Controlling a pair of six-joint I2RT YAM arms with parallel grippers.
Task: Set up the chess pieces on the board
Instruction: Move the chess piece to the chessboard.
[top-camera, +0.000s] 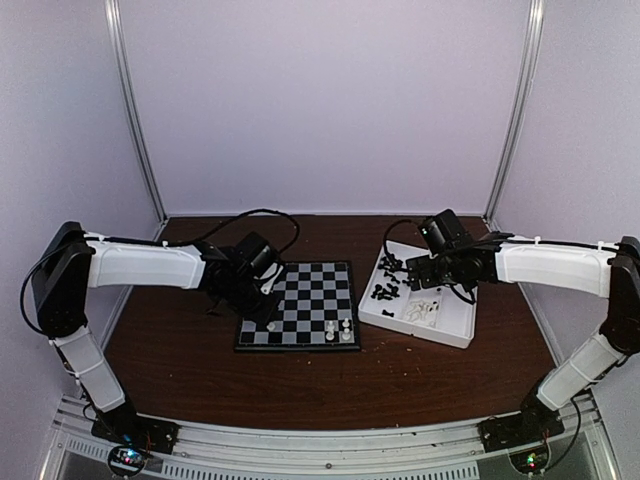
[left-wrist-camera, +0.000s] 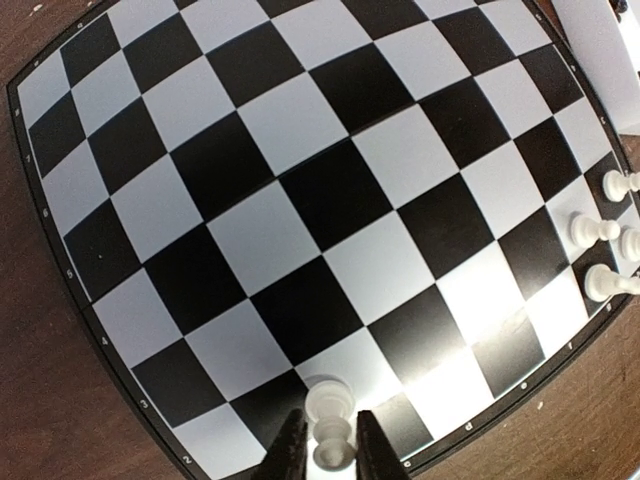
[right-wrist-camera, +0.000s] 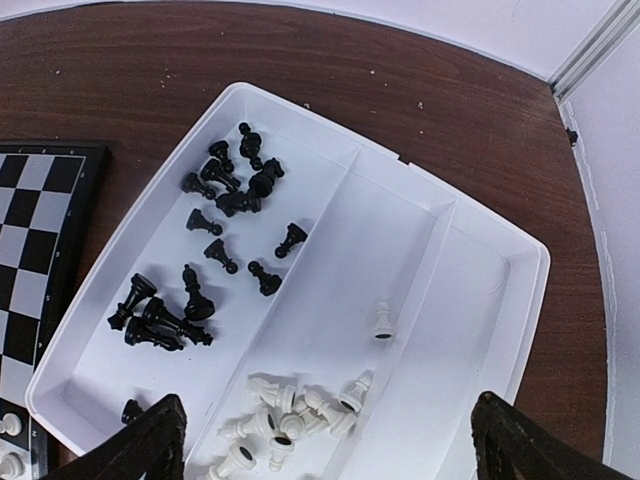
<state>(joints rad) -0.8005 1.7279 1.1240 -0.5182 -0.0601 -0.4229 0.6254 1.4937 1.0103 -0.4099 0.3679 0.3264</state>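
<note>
The board (top-camera: 300, 300) lies at mid-table. A white pawn (left-wrist-camera: 329, 402) stands one row in from its near edge, and my left gripper (left-wrist-camera: 327, 425) is shut on it, one dark finger (left-wrist-camera: 288, 450) pressed to each side. Several more white chess pieces (left-wrist-camera: 597, 232) stand at the board's right corner (top-camera: 338, 330). My right gripper (right-wrist-camera: 330, 420) hangs wide open over the white tray (right-wrist-camera: 470, 250), with nothing between its fingers. In the tray, black chess pieces (right-wrist-camera: 215, 250) lie in the left compartment, white ones (right-wrist-camera: 290, 415) are heaped in the middle one, and a lone white pawn (right-wrist-camera: 381, 322) stands apart.
The divided tray (top-camera: 445, 335) sits just right of the board, and its corner (left-wrist-camera: 600, 40) shows in the left wrist view. Brown tabletop (top-camera: 180, 340) surrounds both. Pale walls and metal posts (top-camera: 140, 120) close in the back and sides.
</note>
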